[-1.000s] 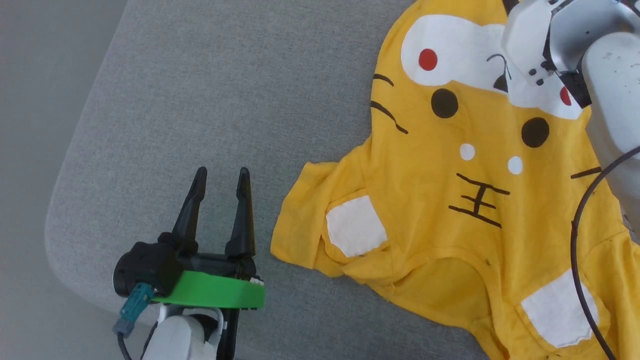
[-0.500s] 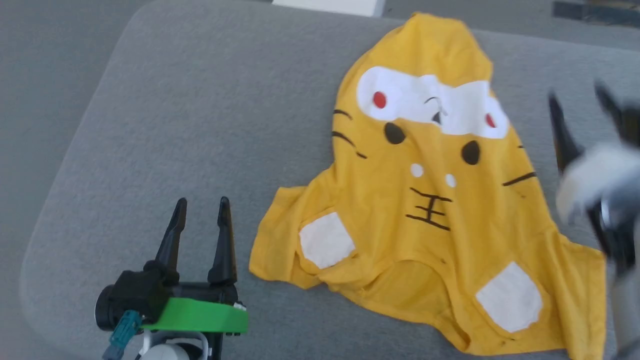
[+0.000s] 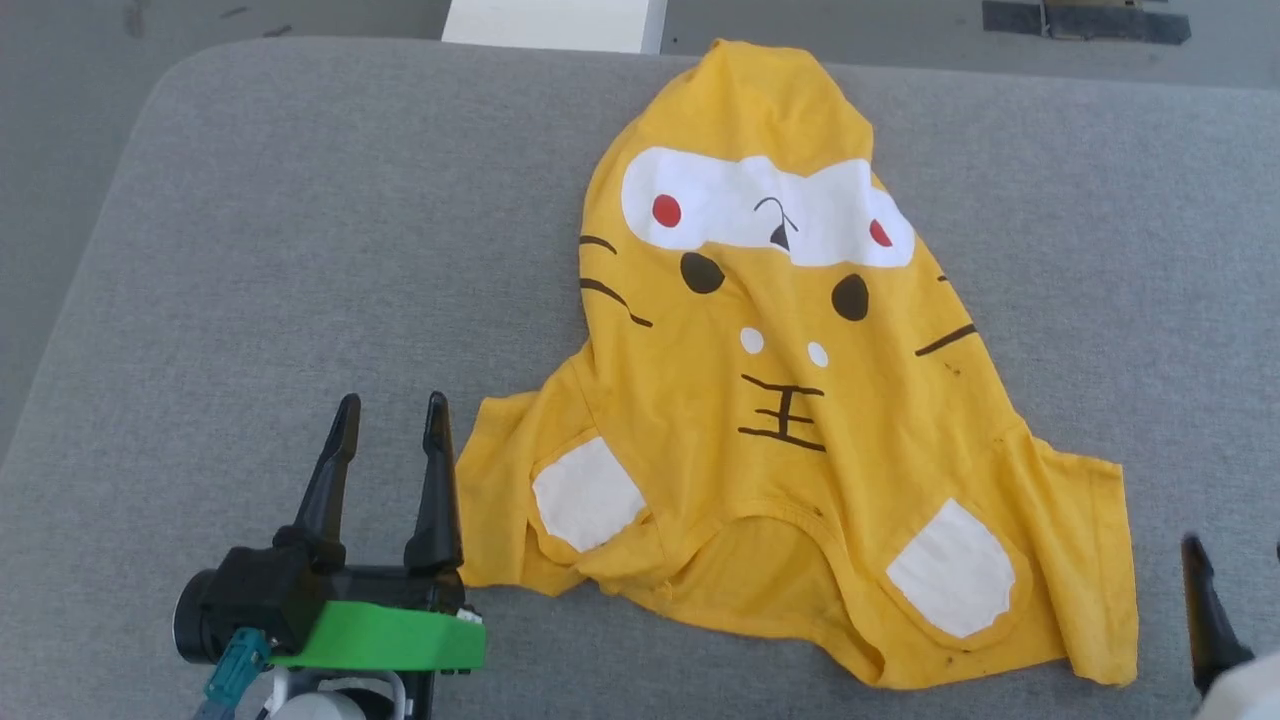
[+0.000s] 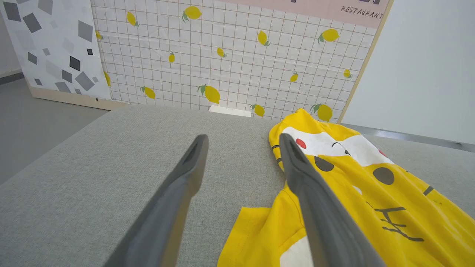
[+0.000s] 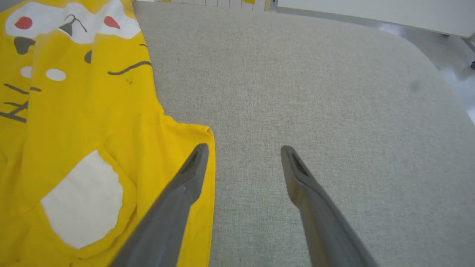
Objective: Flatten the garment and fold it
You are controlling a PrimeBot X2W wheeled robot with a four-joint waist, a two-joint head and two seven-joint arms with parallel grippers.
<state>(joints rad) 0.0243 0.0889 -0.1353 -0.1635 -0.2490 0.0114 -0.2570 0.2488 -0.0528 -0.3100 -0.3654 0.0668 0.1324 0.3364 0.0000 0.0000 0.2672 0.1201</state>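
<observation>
The left hand [image 3: 392, 400] hangs low over the grey surface [image 3: 300, 250] with its two dark fingers fully parted and nothing between them. Just off its right finger lies the garment [image 3: 800, 450], a yellow T-shirt spread face up. The near sleeve's edge lies right beside that fingertip; whether the two touch, I cannot tell. Ahead of this hand and to its right, the shirt narrows toward its far end, where a broad white band with two red dots [image 3: 665, 210] crosses the print. A white patch [image 3: 585, 492] sits on the sleeve closest to the hand.

The right hand [image 5: 243, 147] is also spread, as wide as the other, and it too is empty. The garment lies to its left. From its wrist, the left finger crosses the hem of the other sleeve, while the right finger stands over bare grey cloth. A second white patch [image 5: 83, 198] lies further to that hand's left.

Beyond the left hand's fingertips, past the surface's far edge, stands a lemon-printed grid backdrop [image 4: 230, 55].
</observation>
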